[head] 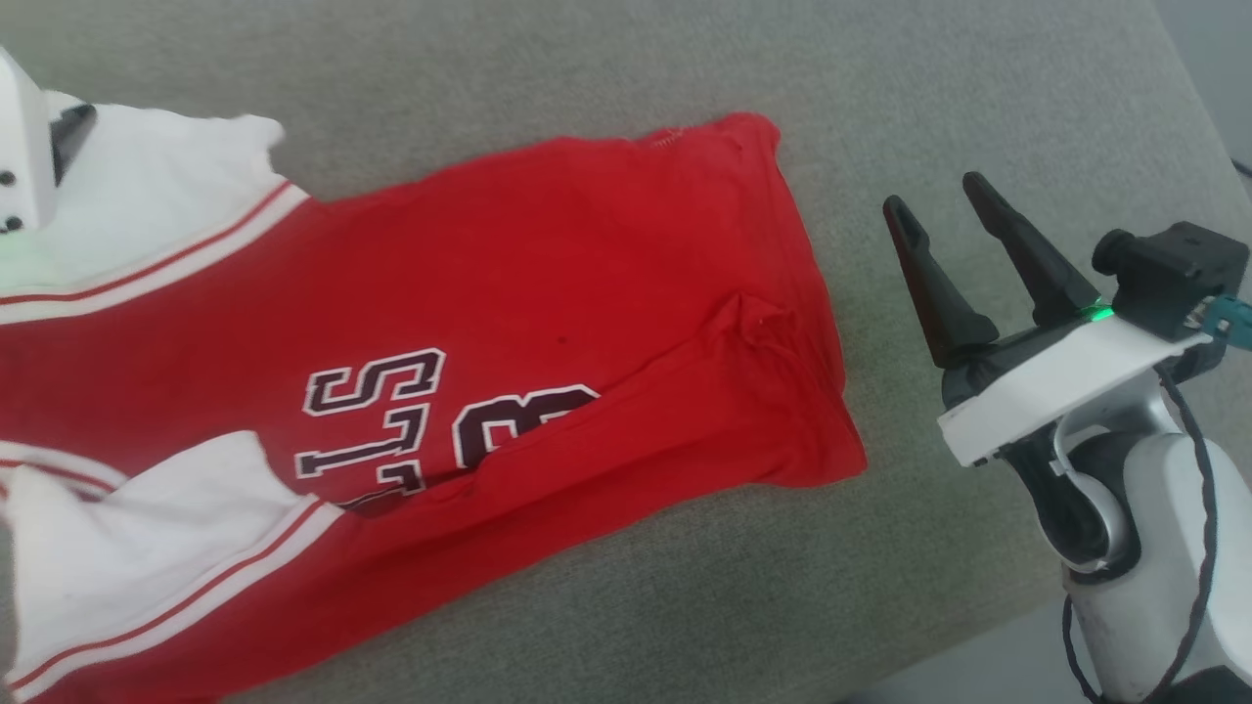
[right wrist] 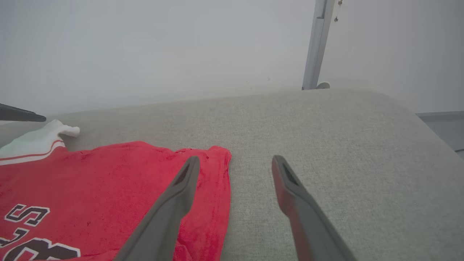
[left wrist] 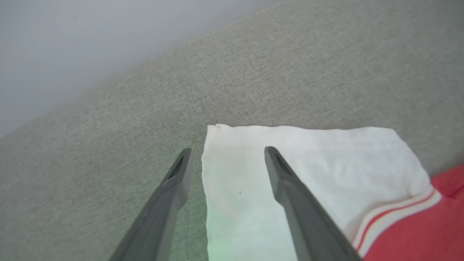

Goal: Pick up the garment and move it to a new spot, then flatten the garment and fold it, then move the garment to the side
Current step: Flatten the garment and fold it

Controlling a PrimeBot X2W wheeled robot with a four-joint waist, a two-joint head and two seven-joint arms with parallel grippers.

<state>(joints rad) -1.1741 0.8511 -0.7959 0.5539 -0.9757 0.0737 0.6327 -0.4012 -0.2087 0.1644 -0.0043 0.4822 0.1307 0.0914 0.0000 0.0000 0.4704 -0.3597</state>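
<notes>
Desk: Where is the garment?

Me: It is spread across the middle of the cushion, front up. Its long axis runs left to right as my head camera sees it. The sleeves and collar end lie toward the cushion's left side, and the hem lies toward its right edge. The near long side is flapped over onto the body and hides part of the lettering.

Desk: And the fingers?

Me: Both pairs are spread wide and hold nothing. The right fingers hang over bare cushion just beside the hem, pointing away from me, with the cloth on their left. The left fingers hover at the far sleeve, astride its outer edge, one over white cloth and one over cushion. I cannot tell whether they touch the cloth.

Desk: Which arm is nearer?

Me: I judge each arm is close to its own end, so neither has to cross. The axis lies between the two arms, so drawing the ends apart should suit flattening. The flap matters most. Its crease starts by the hem's near corner, which is nearer my right arm.
</notes>
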